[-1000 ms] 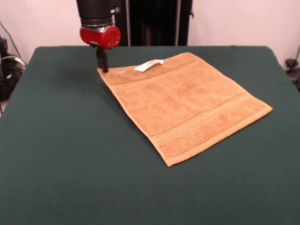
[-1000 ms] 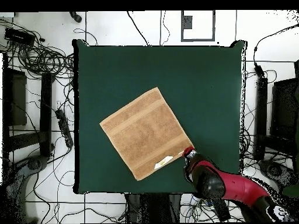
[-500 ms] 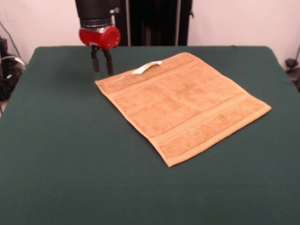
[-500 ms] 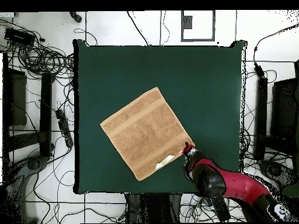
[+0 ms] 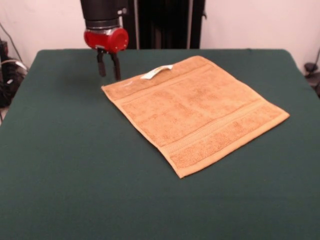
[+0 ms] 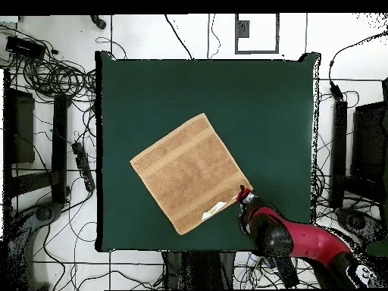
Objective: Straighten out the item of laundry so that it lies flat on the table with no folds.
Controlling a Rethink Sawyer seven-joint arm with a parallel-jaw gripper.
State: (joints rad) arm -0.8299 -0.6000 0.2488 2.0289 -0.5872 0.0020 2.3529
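The tan-orange terry towel (image 5: 195, 111) lies spread flat on the dark green table (image 5: 75, 165), turned like a diamond, with a white tag (image 5: 157, 71) on its far edge. In the overhead view the towel (image 6: 189, 172) sits left of the table's middle. My gripper (image 5: 109, 74) hangs open and empty just above the table, beside the towel's far left corner and apart from it. In the overhead view the gripper (image 6: 244, 195) is at the towel's right corner.
Cables and stands (image 6: 53, 83) lie on the floor round the table. The robot's black pedestal (image 5: 165, 22) stands behind the table's far edge.
One second ago my gripper was shut on the towel's corner. It has since opened and let the corner go. The corner has settled flat.
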